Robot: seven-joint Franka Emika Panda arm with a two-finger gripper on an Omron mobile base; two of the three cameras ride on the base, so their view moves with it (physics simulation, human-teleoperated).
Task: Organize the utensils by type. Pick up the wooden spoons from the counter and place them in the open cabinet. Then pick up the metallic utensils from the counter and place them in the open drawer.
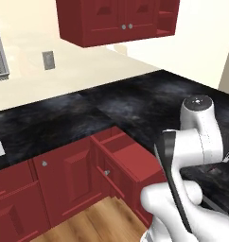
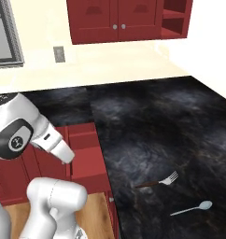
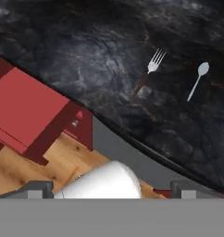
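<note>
Two metal utensils lie apart on the black counter [image 2: 147,121]: a teaspoon [image 2: 191,208] nearest its front edge, bowl pointing right, and the fork [image 2: 158,180] just behind, tines right and slightly away. Left of them the drawer [image 2: 87,156] stands open, the gripper [image 3: 112,187] has its jaws wide and empty, and the wall cabinet [image 2: 175,21] hangs beyond.

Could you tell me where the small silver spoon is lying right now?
In the right base view the small silver spoon lies on the black counter near the lower right, just in front of the fork, apart from it.
</note>
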